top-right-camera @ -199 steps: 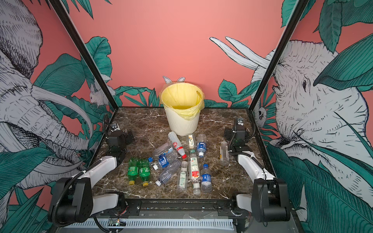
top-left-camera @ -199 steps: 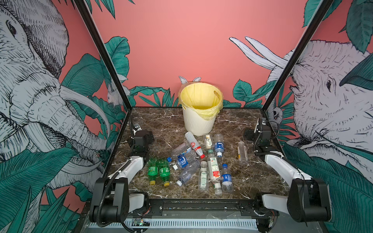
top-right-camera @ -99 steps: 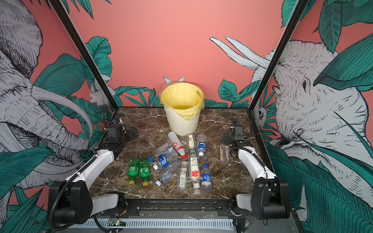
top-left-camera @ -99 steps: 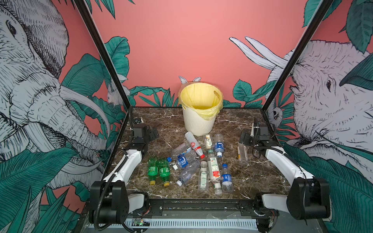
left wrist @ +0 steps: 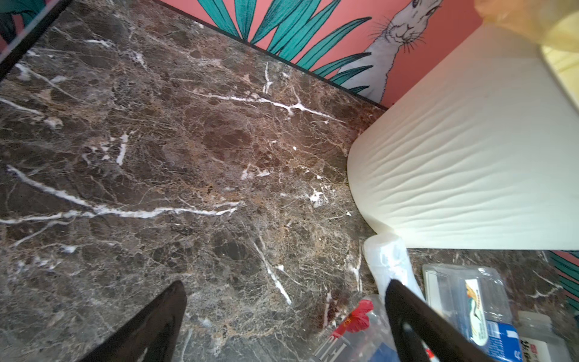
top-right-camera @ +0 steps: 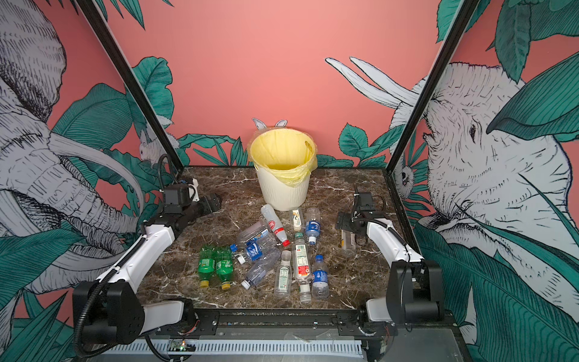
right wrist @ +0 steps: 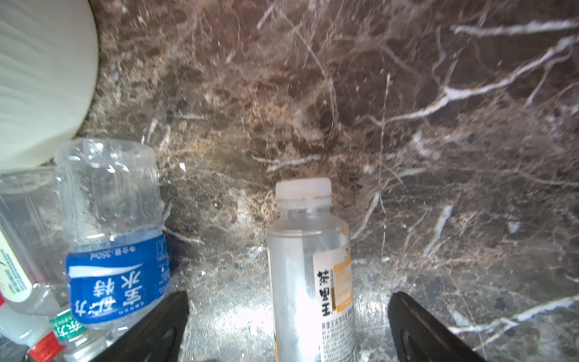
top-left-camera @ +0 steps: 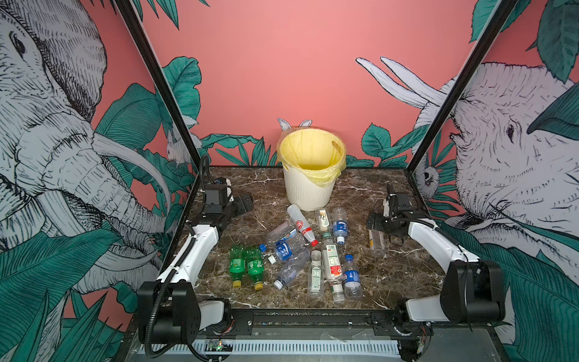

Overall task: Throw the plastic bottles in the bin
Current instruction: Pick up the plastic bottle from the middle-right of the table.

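Finds the left arm [top-left-camera: 200, 247] and the right arm [top-left-camera: 432, 238] reached further in over the desk [top-left-camera: 407, 275] than a second ago, the plastic bottles [top-left-camera: 286, 250] unshifted. Shows the right jaws spread wide and empty, straddling a lone clear tea bottle [right wrist: 310, 266] with a white cap and an orange-and-white label; cannot tell whether hovering or already touching. Places that bottle flat on the desk, apart from the heap, toward the robot's right. Shows the left jaws equally wide, holding nothing, above bare marble, with a white red-labelled bottle [left wrist: 388, 260] just beside them, its base right at the foot of the bin [left wrist: 470, 156]. Puts next to it a squarish clear bottle [left wrist: 470, 294] and a blue-labelled water bottle [right wrist: 112, 238], both near the bin. Finds, nearer the robot, a loose heap of clear bottles with blue, red and white-green labels, plus two green bottles [top-left-camera: 237, 266] with yellow caps side by side on the robot's left of it. Sees only the yellow liner [top-left-camera: 310, 150] inside the bin in both top views, no bottle. Judges the task barely begun: nothing binned, nothing gripped, roughly a dozen bottles on the desk. Reckons the tea bottle closest to a first pick; leaves closing, lifting, carrying over the rim and releasing, then the same for every other bottle.
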